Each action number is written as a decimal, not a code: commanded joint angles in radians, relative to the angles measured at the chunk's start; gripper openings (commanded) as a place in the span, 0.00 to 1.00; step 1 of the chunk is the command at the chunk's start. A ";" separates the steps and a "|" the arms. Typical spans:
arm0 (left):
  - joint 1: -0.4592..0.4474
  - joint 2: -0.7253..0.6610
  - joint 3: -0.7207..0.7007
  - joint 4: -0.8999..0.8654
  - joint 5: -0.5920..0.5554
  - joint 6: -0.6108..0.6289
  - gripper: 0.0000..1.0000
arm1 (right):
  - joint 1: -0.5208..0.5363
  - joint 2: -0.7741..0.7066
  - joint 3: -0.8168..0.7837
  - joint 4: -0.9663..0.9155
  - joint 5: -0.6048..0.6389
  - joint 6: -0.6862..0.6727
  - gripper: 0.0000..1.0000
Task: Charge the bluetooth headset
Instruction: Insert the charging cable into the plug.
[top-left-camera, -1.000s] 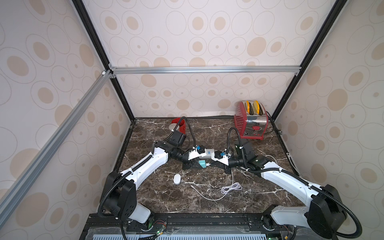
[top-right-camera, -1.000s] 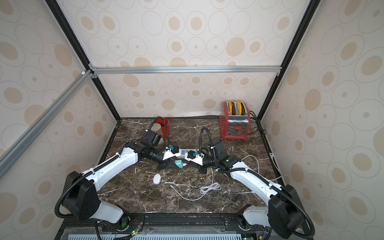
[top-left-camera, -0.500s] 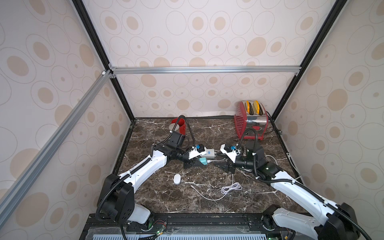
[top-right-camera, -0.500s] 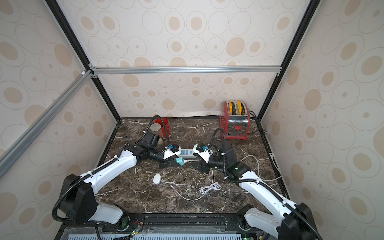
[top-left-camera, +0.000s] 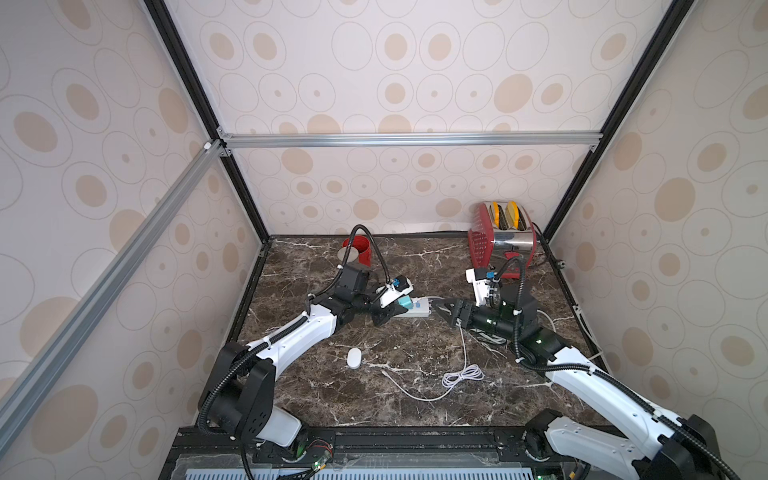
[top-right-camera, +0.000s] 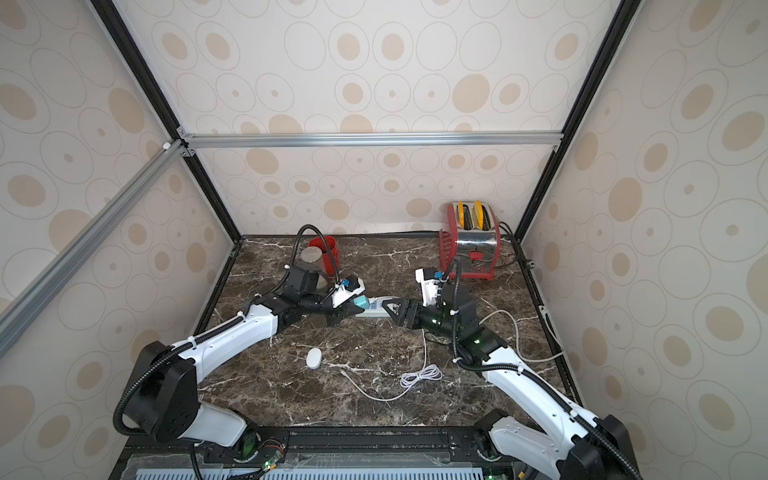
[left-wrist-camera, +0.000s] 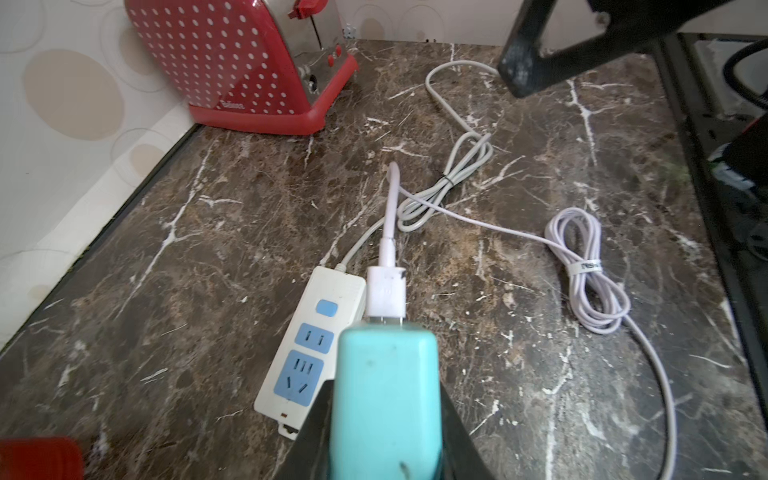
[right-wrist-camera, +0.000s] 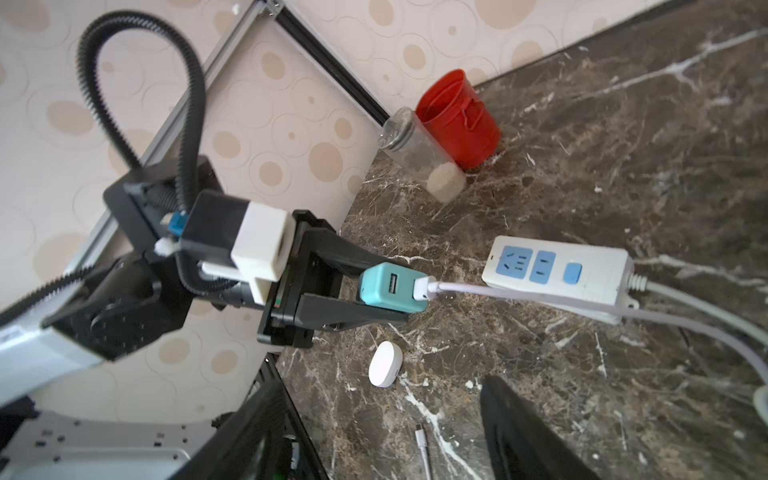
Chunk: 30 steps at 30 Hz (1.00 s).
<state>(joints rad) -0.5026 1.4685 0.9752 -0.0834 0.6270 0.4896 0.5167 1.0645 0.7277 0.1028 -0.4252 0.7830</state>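
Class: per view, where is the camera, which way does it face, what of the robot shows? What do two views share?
Top views: high in front, looking down on the dark marble table; both arms show.
Left wrist: faces the red dotted toaster; left gripper clamps a teal cube charger.
Right wrist: faces the left gripper and small white oval headset case; open right gripper shows.
Shared: both wrist views show the white power strip.

A teal charger plug (left-wrist-camera: 388, 399) sits clamped between black jaws, a white cable (left-wrist-camera: 386, 291) plugged into it. Near the jaws: a white power strip (left-wrist-camera: 316, 332) with blue sockets, the white bluetooth headset (right-wrist-camera: 385, 364), a red, white-dotted toaster (left-wrist-camera: 232, 62), and a brown, white-veined table (left-wrist-camera: 208, 249).
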 joint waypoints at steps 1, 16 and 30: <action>-0.016 -0.041 -0.019 0.092 -0.059 0.089 0.00 | 0.000 0.070 0.060 -0.033 0.000 0.317 0.77; -0.112 -0.008 -0.128 0.280 -0.310 0.410 0.00 | 0.003 0.353 0.136 0.086 -0.138 0.718 0.73; -0.120 -0.034 -0.224 0.466 -0.334 0.454 0.00 | 0.033 0.470 0.101 0.253 -0.144 0.904 0.70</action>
<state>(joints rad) -0.6136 1.4582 0.7574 0.3183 0.2855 0.9066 0.5385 1.5101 0.8356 0.2920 -0.5655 1.5936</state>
